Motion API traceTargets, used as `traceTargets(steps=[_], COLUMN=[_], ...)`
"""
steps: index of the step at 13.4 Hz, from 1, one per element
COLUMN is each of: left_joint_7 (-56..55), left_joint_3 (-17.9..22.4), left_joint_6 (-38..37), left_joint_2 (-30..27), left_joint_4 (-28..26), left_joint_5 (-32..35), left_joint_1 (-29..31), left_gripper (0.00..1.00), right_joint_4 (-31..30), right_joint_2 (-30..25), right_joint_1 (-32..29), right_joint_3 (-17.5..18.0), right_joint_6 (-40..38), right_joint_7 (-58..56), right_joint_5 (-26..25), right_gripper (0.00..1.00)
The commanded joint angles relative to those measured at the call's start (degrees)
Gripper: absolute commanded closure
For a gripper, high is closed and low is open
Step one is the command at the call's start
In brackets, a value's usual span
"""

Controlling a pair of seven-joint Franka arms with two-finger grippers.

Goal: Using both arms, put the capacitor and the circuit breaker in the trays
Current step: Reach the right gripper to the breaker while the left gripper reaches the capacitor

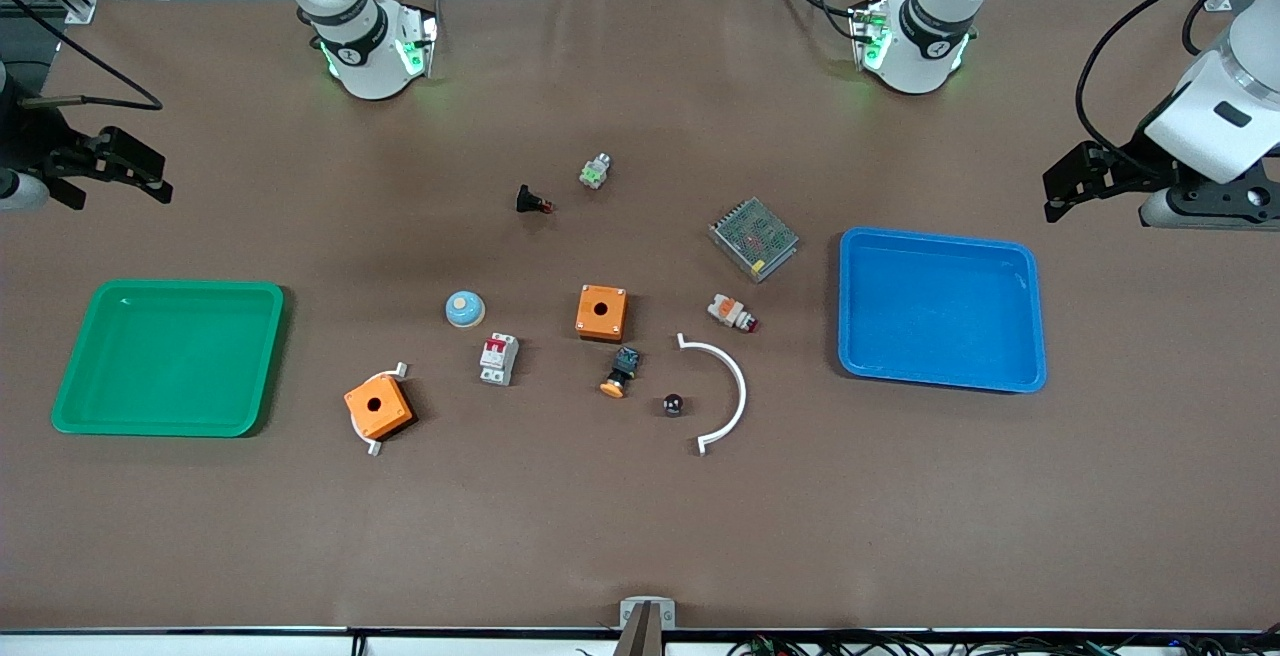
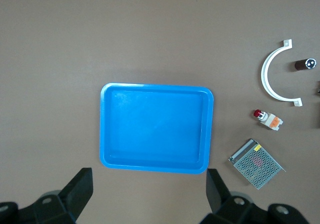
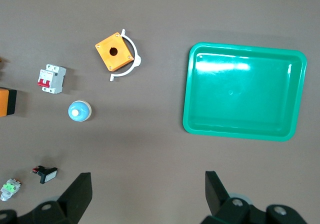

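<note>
The capacitor [image 1: 673,404], a tiny black cylinder with a shiny top, lies on the table inside the curve of a white arc; it also shows in the left wrist view [image 2: 304,64]. The circuit breaker [image 1: 498,358], a white block with red levers, lies just nearer the front camera than a blue dome; it also shows in the right wrist view [image 3: 51,78]. My left gripper [image 1: 1052,198] hangs open and empty high at the left arm's end, by the blue tray [image 1: 940,376]; its own view [image 2: 149,184] shows bare table between the fingers. My right gripper [image 1: 160,181] hangs open and empty above the table near the green tray [image 1: 165,356], as its own view [image 3: 148,184] shows.
Around the two parts lie two orange boxes [image 1: 601,312] [image 1: 378,406], a white arc [image 1: 735,391], a blue dome [image 1: 465,309], an orange-capped push-button [image 1: 620,372], a white-and-orange part [image 1: 731,313], a metal mesh box [image 1: 753,238], a small black part [image 1: 532,201] and a green-white part [image 1: 595,171].
</note>
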Motion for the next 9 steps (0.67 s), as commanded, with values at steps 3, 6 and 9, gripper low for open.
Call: traceTargets(steps=[3, 6, 9], left_joint_7=[0.7, 0.7, 0.7], left_joint_3=[0.2, -0.4, -3.9], left_joint_6=[-1.7, -1.7, -0.1], left_joint_2=[0.6, 3.3, 10.5], left_joint_4=[1.1, 1.0, 1.5], left_joint_5=[-0.2, -0.4, -2.5], left_joint_1=[-0.2, -1.4, -2.5], left_gripper=[0.00, 0.00, 0.00], right_joint_4=[-0.8, -0.7, -0.7], right_joint_2=[-0.8, -0.6, 0.3], right_joint_1=[-0.1, 0.0, 1.9], right_joint_3=[-0.2, -0.3, -0.2], right_joint_6=[0.8, 0.9, 2.3], right_joint_7=[-0.1, 0.4, 1.6], right_joint_5=[0.7, 2.4, 3.1], right_gripper=[0.00, 0.00, 0.00])
